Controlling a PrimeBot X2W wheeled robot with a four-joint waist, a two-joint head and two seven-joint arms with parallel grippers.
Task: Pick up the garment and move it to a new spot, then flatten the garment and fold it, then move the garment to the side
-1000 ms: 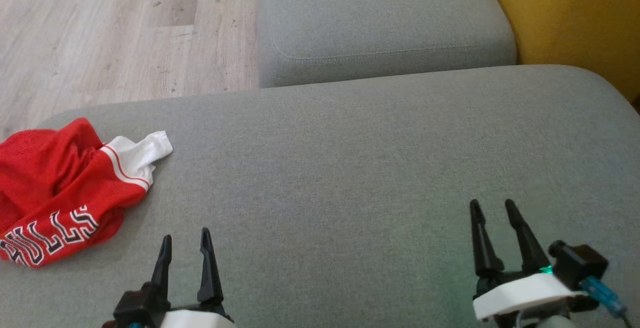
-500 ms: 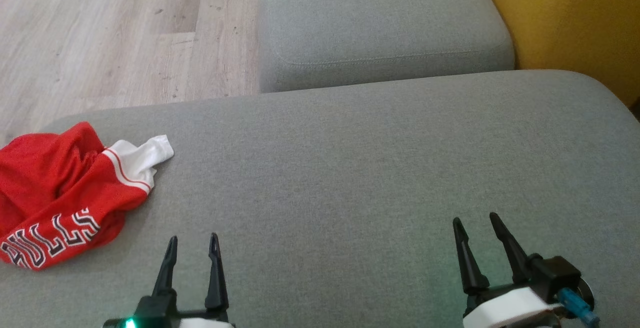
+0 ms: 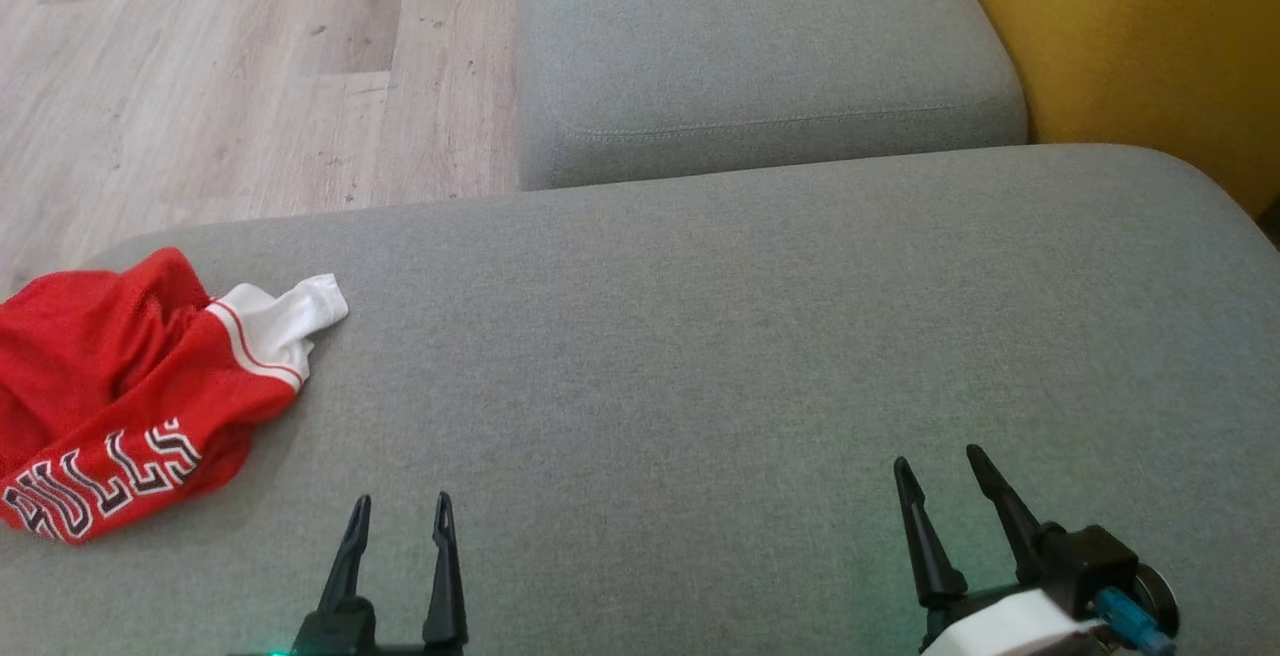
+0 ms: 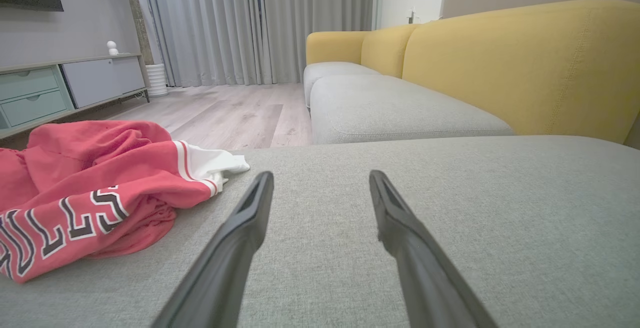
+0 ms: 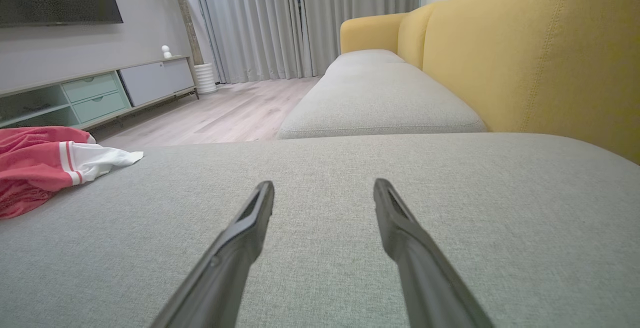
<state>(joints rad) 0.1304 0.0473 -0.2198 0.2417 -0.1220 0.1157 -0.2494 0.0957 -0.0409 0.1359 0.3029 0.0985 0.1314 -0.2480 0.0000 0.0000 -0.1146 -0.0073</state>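
A crumpled red garment (image 3: 110, 386) with a white sleeve and white-outlined black lettering lies at the left edge of the grey sofa cushion (image 3: 700, 336). It also appears at the left in the left wrist view (image 4: 90, 193) and far left in the right wrist view (image 5: 45, 163). My left gripper (image 3: 400, 506) is open low in the head view, to the right of the garment and apart from it, with nothing between its fingers (image 4: 320, 178). My right gripper (image 3: 938, 461) is open over bare cushion at the lower right, fingers (image 5: 324, 185) empty.
A second grey seat cushion (image 3: 760, 46) lies beyond the near one, with the yellow backrest (image 3: 1140, 46) to the right. Wooden floor (image 3: 230, 76) runs past the cushion's left and far edge. A low cabinet (image 5: 100, 93) stands against the far wall.
Both grippers have drawn back toward the bottom of the head view, still open. The view shifted slightly; the garment lies where it was.
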